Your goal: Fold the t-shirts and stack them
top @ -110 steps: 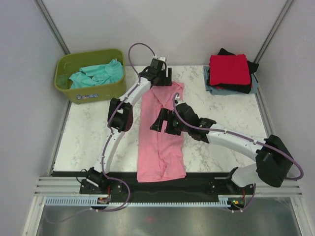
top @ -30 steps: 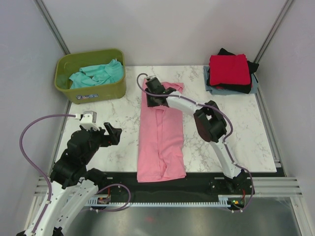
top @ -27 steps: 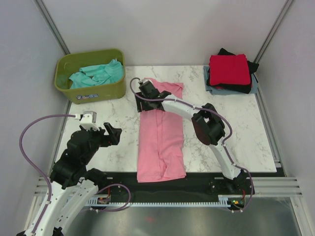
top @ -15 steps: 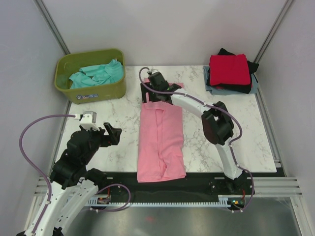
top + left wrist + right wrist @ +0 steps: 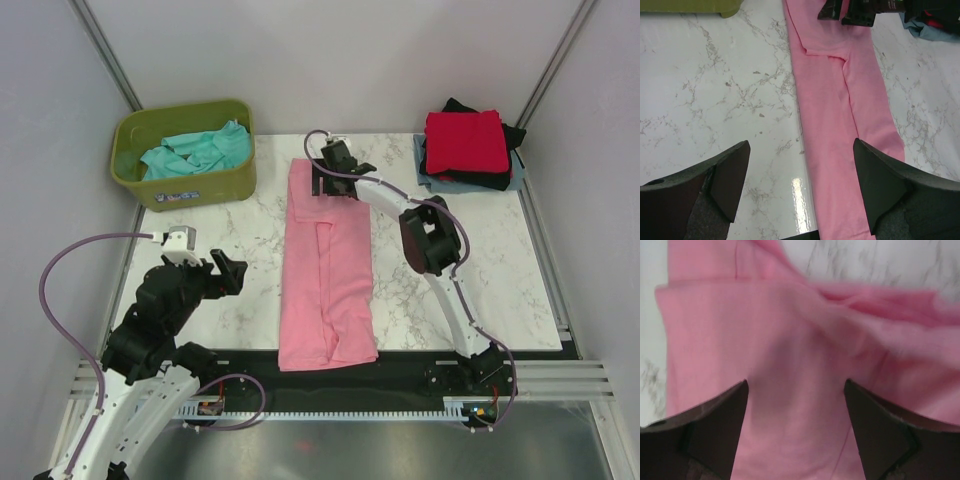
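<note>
A large pink t-shirt (image 5: 328, 270) lies folded into a long strip down the middle of the marble table (image 5: 200, 260). My right gripper (image 5: 332, 186) hovers open over its far end, with only pink cloth (image 5: 790, 340) below the gripper (image 5: 796, 410) and nothing between the fingers. My left gripper (image 5: 228, 272) stands open at the near left, above bare table just left of the pink t-shirt (image 5: 840, 100); in the left wrist view the gripper (image 5: 800, 190) is empty. A teal t-shirt (image 5: 195, 150) lies crumpled in the tub. Red (image 5: 465, 140), black (image 5: 470, 180) and grey-blue (image 5: 422, 160) t-shirts are stacked at the back right.
The olive-green tub (image 5: 185, 188) stands at the back left corner. The right arm (image 5: 430, 240) stretches over the table right of the pink strip. A black strip (image 5: 420, 362) runs along the near table edge, and grey walls close in both sides.
My right gripper has come down, open, over the pink t-shirt's far end. The far end now lies flatter. The left arm has risen and swung out to the near left.
</note>
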Motion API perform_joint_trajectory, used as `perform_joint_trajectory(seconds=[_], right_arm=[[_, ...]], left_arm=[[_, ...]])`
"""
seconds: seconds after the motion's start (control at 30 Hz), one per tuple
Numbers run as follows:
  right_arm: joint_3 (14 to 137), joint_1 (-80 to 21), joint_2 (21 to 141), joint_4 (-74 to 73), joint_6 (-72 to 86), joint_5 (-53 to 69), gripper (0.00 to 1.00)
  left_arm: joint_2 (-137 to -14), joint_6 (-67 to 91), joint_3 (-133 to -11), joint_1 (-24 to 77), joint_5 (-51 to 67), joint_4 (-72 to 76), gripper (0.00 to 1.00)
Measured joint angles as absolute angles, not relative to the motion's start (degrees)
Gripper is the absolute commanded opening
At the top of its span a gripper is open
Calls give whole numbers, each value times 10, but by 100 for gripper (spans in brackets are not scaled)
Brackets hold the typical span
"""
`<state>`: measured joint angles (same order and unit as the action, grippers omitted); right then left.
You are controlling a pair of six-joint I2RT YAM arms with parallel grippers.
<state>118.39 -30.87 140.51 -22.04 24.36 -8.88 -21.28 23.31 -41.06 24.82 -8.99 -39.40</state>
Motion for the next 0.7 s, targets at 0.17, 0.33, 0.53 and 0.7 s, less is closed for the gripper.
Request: perform_joint_trajectory(seconds=[0.17,0.33,0.53,0.7], right_arm=[[1272,-304,1469,-216,251,-89,88],[1385,-275,1546,-192,279,-84,88],[1441,-234,1611,-70,317,-38,98],[1432,-215,1623,6,328,36,98]], left_arm=[[-215,233,-411,247,-90,-394,90],[-223,233,-411,243,-89,-394,89],[-242,233,-411,236,-89,-394,88],[-251,233,-411,232,-89,-394,88]])
